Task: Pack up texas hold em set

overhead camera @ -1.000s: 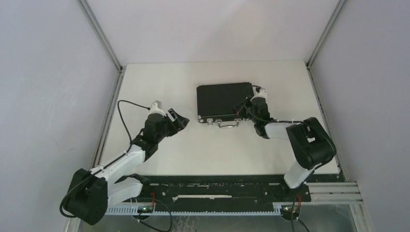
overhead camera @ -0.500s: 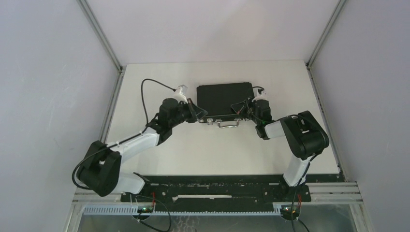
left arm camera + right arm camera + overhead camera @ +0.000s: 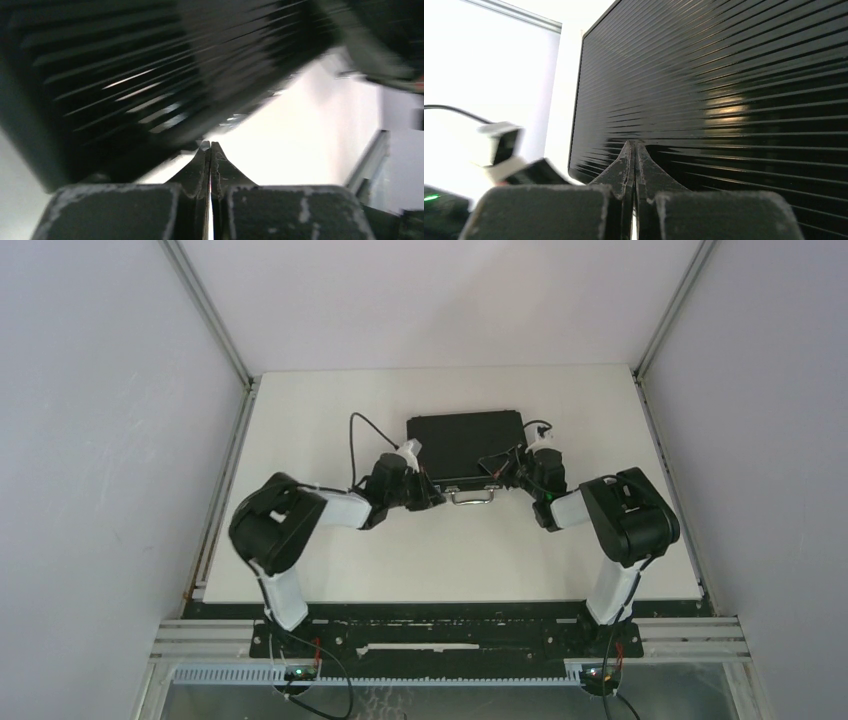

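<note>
Nothing legible in any view: no txt, label, brand or no. to read on briefcase [image 3: 465,445] or counter [image 3: 420,550]. Briefcase lid plain black ribs close up in right wrist view; too blurred to check in left wrist view.

The left claw [image 3: 430,492] and right claw [image 3: 507,468] point inward toward each other at mid-frame, both held low, each pinched fully closed.
</note>
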`<state>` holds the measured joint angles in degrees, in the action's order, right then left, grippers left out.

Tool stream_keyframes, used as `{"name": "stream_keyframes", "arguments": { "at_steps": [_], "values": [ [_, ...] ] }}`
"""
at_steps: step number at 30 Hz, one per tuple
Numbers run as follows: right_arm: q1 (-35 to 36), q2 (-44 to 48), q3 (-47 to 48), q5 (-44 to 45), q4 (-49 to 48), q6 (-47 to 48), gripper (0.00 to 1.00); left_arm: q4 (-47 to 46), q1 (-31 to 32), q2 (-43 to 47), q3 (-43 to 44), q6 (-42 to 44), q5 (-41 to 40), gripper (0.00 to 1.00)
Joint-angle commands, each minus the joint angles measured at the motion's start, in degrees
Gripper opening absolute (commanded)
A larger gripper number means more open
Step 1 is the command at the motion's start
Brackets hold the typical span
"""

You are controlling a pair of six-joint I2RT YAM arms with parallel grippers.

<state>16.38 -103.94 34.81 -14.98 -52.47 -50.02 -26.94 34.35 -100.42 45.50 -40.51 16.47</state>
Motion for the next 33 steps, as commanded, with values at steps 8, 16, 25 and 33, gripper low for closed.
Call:
{"name": "stream_keyframes", "arguments": {
  "at_steps": [8, 16, 25, 33],
  "values": [
    [-0.3, 3.0, -4.1, -0.4, 11.4, 3.0, 0.0, 4.2, 0.1, -4.4, 0.2, -0.5, -6.3, 0.0],
    [-0.2, 17.4, -4.6, -1.2, 16.9, 7.5, 0.0, 2.7, 3.4, 10.6, -1.7, 5.8, -2.1, 0.0],
    [-7.2, 30.6, -4.2, -7.5, 23.4, 7.4, 0.0, 9.6, 2.9, 6.5, 13.6, 7.0, -2.3, 0.07],
    [-7.7, 20.2, -9.5, -6.7, 21.6, 5.4, 0.0, 10.0, -0.7, -5.0, 18.7, -6.5, -2.9, 0.04]
  ]
}}
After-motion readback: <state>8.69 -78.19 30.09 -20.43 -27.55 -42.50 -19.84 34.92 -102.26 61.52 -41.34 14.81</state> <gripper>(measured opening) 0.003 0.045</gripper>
